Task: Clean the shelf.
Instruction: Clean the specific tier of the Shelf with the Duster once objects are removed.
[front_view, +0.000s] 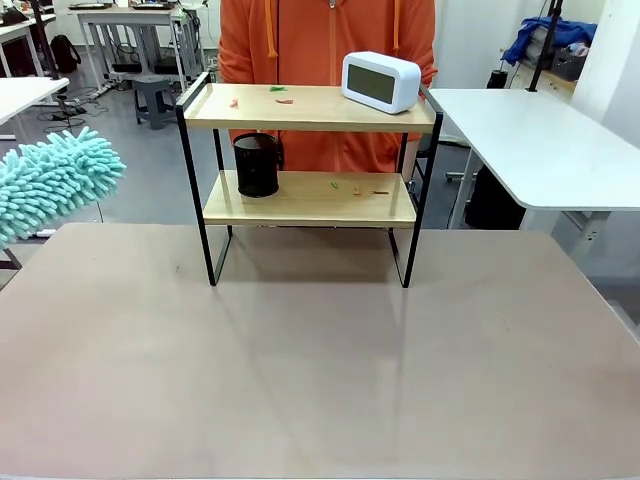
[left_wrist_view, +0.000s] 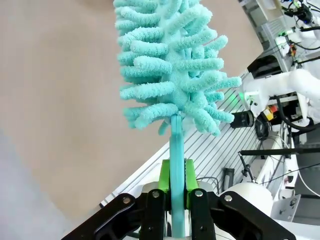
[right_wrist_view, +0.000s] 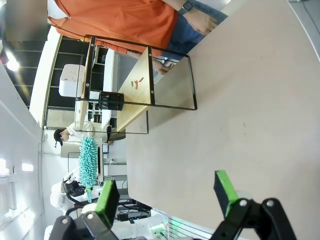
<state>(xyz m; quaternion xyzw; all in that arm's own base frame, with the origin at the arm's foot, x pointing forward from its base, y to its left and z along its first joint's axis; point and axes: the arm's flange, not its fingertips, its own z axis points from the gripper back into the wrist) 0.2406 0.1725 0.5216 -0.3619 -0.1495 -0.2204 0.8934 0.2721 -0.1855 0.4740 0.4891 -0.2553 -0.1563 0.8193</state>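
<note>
Left fingers (left_wrist_view: 163, 176) first: green pads pinched tight on the slim teal handle of the duster (left_wrist_view: 170, 65), and its fluffy head stands straight up and away from them. That's a firm grip, folks. Over on the other arm, the right fingers (right_wrist_view: 225, 187) are spread wide with nothing between them, hanging above the bare near part of the desk (front_view: 300, 380).

Moving outward, the duster's head pokes in past the left edge of the desk, well apart from the target. And the target, the shelf (front_view: 310, 122), stands at the middle of the far edge, right in front of a person in orange (front_view: 320, 40).

Now the score. Small red and green scraps (front_view: 280, 93) lie on the top board, and a few more sit on the lower one. A white clock (front_view: 381, 81) holds the top board's right end; a black mesh cup (front_view: 256, 165) sits at the lower board's left end.

So by my read, the tool is in hand but no sweeping has landed: both boards need brushing, and the clock and cup will crowd those strokes.
</note>
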